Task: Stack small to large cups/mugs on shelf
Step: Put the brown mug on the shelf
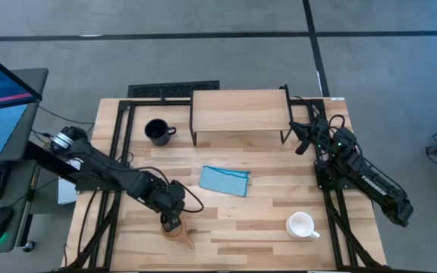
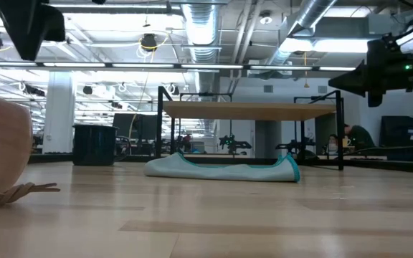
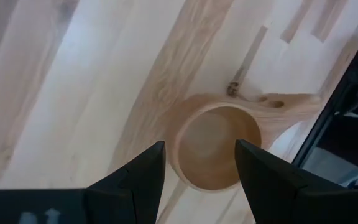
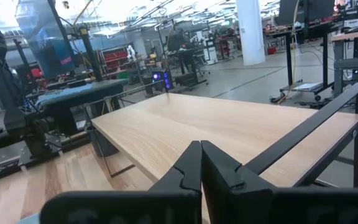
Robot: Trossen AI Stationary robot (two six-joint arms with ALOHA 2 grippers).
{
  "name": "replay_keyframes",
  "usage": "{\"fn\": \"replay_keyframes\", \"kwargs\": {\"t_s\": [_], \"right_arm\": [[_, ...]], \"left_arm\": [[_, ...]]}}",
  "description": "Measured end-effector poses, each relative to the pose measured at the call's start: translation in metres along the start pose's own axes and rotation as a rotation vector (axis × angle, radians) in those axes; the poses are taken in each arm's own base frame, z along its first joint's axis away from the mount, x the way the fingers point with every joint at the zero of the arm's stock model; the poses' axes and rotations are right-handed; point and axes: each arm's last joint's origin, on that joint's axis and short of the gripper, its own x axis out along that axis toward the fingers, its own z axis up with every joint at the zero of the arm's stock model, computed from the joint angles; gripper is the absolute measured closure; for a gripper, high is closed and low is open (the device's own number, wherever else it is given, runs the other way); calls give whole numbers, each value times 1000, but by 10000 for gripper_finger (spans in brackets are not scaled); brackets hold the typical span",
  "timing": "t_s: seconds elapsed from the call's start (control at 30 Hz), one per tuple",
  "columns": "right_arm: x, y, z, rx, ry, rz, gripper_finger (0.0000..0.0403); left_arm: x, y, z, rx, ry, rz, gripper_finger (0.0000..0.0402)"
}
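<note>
the left gripper [image 1: 173,222] is down at the near edge of the big light-wood tabletop [image 1: 264,220], left of centre, its two dark fingers [image 3: 138,177] partly open and poised straight over the small tan wooden cup with the flat handle [image 3: 219,146]. from the left wrist view the cup sits upright on the table, its round bowl open to the camera, the handle sticking out to one side, and a finger lines up over each side of the rim; whether they touch it i cannot tell. nothing is held.

over on the right, the right gripper [image 1: 302,144] hangs raised just beside the right end of the low rectangular light-wood shelf on thin black legs [image 1: 240,111], fingers pressed together, nothing between them.

the shelf stands at the far middle of the table, its top bare. the dark navy mug [image 1: 158,131] stands upright just left of it. the white mug [image 1: 301,225] sits near the right front corner, well apart from both. a blue folded cloth [image 1: 224,180] lies mid-table, in front of the shelf.
</note>
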Motion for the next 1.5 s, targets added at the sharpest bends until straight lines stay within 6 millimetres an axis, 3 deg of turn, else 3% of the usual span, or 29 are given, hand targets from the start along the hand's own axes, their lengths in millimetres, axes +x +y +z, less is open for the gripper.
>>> {"fn": "replay_keyframes", "kwargs": {"t_s": [0.4, 0.73, 1.3, 1.5], "right_arm": [[0, 0, 0, 0, 1, 0, 376], [0, 0, 0, 0, 1, 0, 377], [1, 0, -1, 3, 12, -1, 376], [1, 0, -1, 3, 13, -1, 378]], "left_arm": [[45, -9, -6, -167, 158, 118, 217], [48, -7, -12, -401, 236, 177, 217], [70, -4, -19, -397, 224, 252, 217], [83, -2, -21, -390, 223, 190, 218]]}}
